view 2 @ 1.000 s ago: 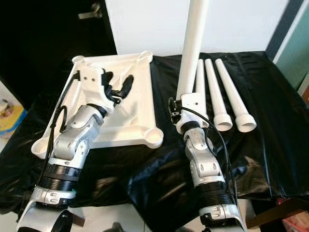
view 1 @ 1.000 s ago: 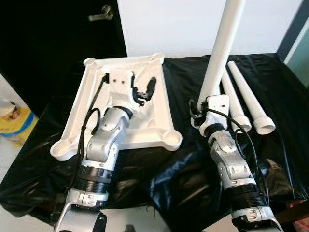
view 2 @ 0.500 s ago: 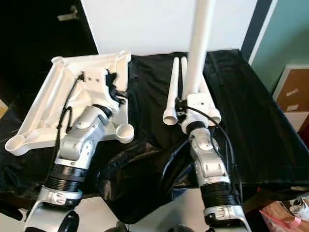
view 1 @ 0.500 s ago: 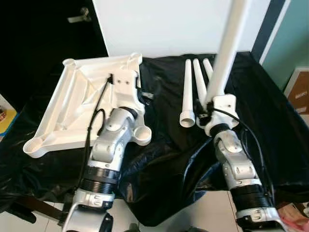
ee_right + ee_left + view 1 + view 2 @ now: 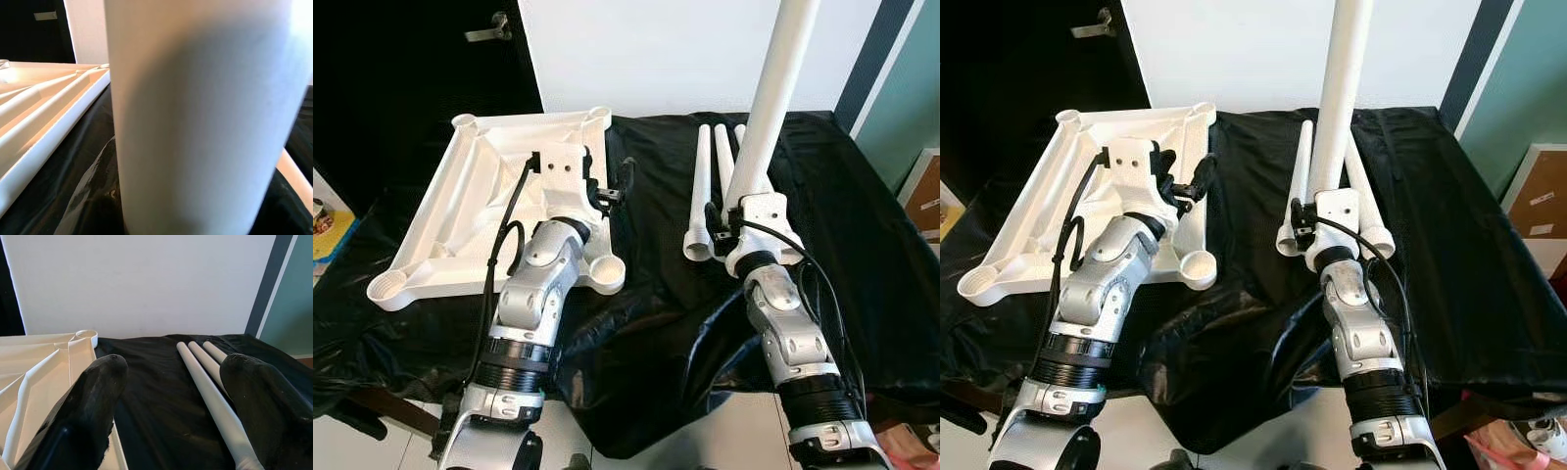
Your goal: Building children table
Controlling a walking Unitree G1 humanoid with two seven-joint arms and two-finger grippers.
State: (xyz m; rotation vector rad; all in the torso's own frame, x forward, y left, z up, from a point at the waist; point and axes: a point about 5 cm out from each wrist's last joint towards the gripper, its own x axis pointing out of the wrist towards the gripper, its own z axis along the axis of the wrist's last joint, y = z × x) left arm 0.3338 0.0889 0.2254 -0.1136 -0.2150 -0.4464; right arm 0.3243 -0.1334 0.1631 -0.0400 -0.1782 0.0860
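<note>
A white children's tabletop (image 5: 460, 206) lies upside down on the black cloth, with round leg sockets at its corners. My left gripper (image 5: 610, 186) hovers open over the tabletop's right edge and holds nothing. In the left wrist view its fingers (image 5: 93, 396) frame the cloth and the tabletop rim (image 5: 44, 377). My right gripper (image 5: 734, 211) is shut on a white table leg (image 5: 773, 98), held upright with its top out of frame. Three more legs (image 5: 702, 186) lie side by side on the cloth just behind it. The held leg (image 5: 195, 112) looms close in the right wrist view.
A black cloth (image 5: 862, 255) covers the work table and hangs over its front edge. Behind are a white wall, a dark door with a handle (image 5: 489, 27) at the left and a teal wall at the right. A cardboard box (image 5: 925, 186) stands at the far right.
The whole view has swung sideways. The right gripper's upright leg now stands in front of the lying legs instead of left of them. The left gripper now shows nearer the tabletop's right edge.
</note>
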